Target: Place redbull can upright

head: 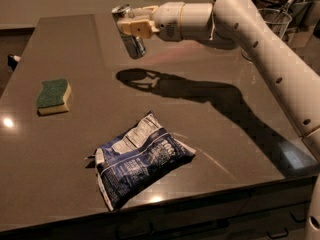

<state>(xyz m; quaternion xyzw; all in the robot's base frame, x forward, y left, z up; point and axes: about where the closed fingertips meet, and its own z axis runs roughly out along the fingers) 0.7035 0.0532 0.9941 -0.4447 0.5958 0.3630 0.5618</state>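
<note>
End effector (pixel 134 28) clamped on the tilted can (pixel 136 47), mid-carry above the surface (pixel 75 134); righting and lowering judged next.

Smooth cream-white tubing forms the robot's arm (pixel 260 39), with a row of small dark dots, possibly screws, along its long link. A thin seam rings the wrist. Its pale-yellow claw (pixel 131 30) hangs over the surface's (pixel 75 149) far side.
</note>
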